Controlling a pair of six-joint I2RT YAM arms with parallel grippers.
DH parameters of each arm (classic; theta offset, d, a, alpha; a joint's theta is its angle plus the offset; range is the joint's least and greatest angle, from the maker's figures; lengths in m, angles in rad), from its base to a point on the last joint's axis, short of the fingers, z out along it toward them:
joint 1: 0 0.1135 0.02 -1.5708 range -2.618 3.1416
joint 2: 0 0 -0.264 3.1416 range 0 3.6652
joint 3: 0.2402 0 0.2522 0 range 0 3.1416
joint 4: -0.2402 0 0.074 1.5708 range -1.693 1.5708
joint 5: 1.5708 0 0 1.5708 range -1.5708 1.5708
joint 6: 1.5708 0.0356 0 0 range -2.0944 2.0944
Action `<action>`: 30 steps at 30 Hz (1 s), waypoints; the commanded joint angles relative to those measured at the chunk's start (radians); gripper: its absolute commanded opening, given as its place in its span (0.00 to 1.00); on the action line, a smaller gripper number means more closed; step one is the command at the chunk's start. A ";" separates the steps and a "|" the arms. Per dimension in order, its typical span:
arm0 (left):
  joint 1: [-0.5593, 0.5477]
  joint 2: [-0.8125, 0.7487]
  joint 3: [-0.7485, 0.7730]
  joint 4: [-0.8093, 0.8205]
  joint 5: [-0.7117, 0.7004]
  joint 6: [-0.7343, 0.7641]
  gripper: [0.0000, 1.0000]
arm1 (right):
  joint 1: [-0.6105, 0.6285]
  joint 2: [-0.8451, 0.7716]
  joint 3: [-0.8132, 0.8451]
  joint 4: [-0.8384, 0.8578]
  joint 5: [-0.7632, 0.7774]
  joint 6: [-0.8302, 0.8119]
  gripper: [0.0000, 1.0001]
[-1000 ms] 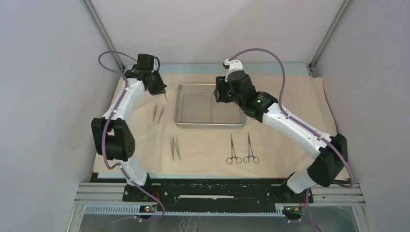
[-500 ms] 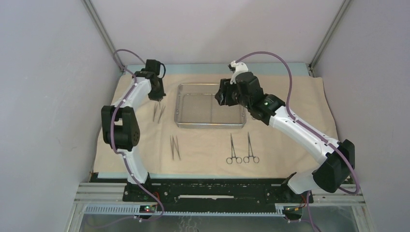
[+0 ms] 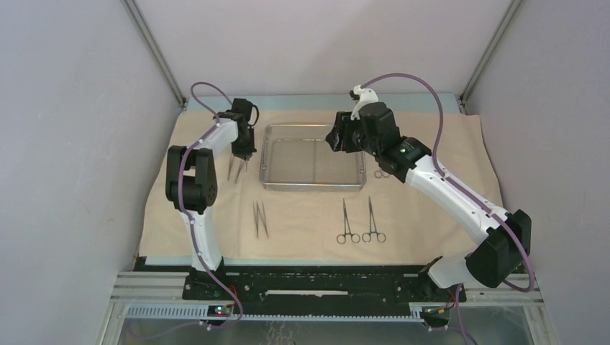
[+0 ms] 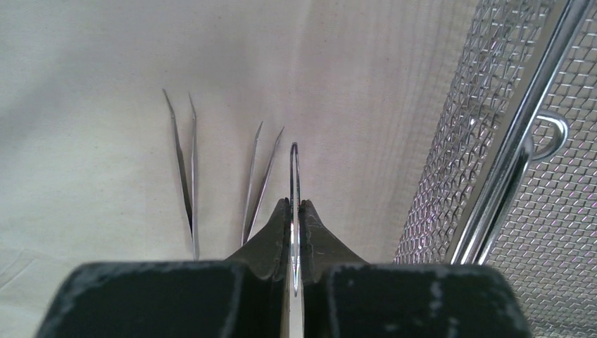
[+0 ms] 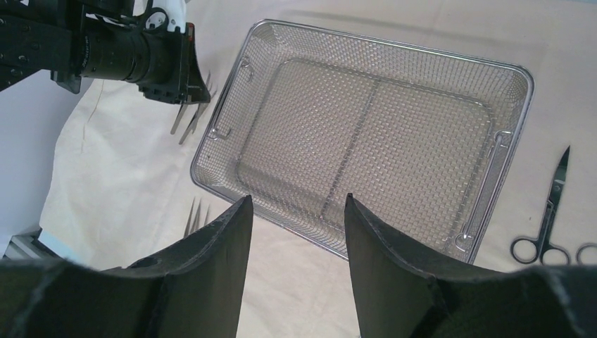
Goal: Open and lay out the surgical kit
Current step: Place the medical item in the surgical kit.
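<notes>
Left tool (image 4: 294, 205) has come down closer to the cloth since a second ago. It's clamped tight on slim tweezers (image 4: 293, 165) and hanging over two other pairs (image 4: 189, 176) already on the cloth (image 3: 302, 215). Looks like the laying-out step; next it needs lowering beside them and letting go. Right tool (image 5: 296, 203) hangs open above the empty tray. Only its wrist view shows the scissors (image 5: 549, 211) clearly.

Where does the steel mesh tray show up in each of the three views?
Top external: tray at centre, slightly toward the far side.
Left wrist: tray along the right edge, partly cut off.
Right wrist: whole tray fills the middle.
Shared landmark: two tweezers lying beside its left end.
</notes>
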 commanded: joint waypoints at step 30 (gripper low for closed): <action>-0.026 0.004 -0.034 -0.041 0.026 0.020 0.12 | -0.038 -0.003 0.005 0.037 -0.087 0.051 0.58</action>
